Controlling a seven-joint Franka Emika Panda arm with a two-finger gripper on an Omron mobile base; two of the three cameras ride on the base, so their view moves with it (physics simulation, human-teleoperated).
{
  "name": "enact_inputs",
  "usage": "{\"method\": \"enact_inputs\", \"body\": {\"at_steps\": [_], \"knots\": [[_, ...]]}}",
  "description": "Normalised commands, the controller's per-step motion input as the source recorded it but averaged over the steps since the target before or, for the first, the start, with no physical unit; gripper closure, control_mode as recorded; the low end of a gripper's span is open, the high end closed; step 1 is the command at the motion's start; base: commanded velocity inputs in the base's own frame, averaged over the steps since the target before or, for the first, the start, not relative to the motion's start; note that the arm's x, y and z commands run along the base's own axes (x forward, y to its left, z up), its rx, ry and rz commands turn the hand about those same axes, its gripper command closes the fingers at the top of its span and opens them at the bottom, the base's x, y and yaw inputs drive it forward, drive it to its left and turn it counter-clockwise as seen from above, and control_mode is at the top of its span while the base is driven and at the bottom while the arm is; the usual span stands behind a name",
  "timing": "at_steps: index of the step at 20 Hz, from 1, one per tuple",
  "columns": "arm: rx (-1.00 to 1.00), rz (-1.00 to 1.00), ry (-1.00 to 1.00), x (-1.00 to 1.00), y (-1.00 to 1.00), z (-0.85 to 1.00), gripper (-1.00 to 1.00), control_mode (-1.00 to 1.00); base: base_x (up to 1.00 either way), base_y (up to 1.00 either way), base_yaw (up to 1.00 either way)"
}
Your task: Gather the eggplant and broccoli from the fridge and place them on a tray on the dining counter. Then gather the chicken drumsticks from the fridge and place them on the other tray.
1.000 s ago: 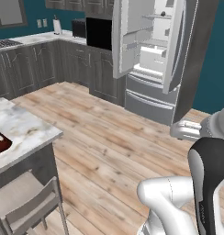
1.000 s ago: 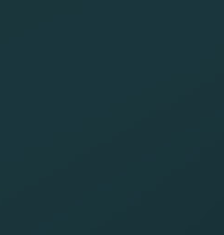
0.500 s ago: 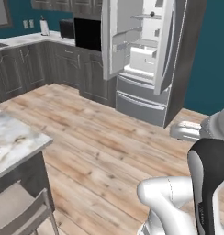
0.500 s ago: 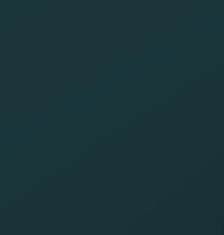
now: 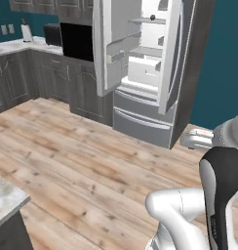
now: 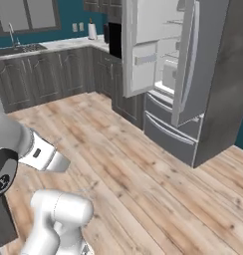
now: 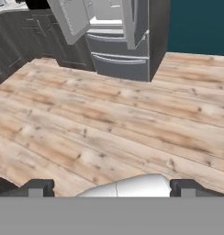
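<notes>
A: What state is my gripper [image 7: 109, 188] in?

B: Fingers spread wide, nothing between them; in the hand view it aims over bare wood floor [image 7: 109, 114] toward the fridge [image 7: 118, 41].

A: Where do the eggplant and broccoli lie?

B: I judge inside the fridge, straight ahead and well apart from the gripper; I cannot make them out. Both doors stand open.

A: What differs between views?

B: The left base view shows shelves and a dark item [image 5: 152, 17] up top; the right base view adds a sink counter [image 6: 39, 47] left of the fridge.
</notes>
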Motion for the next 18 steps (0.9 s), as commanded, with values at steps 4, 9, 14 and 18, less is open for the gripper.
{"method": "enact_inputs", "body": {"at_steps": [4,9,14,18], "knots": [[0.00,0.00,0.00,0.00,0.00,0.00,-1.00,1.00,1.00,-0.03,-0.18],[0.00,0.00,0.00,0.00,0.00,0.00,-1.00,1.00,1.00,0.00,-0.21],[0.00,0.00,0.00,0.00,0.00,0.00,-1.00,1.00,0.96,0.01,-0.23],[0.00,0.00,0.00,0.00,0.00,0.00,-1.00,1.00,0.98,0.14,-0.24]]}}
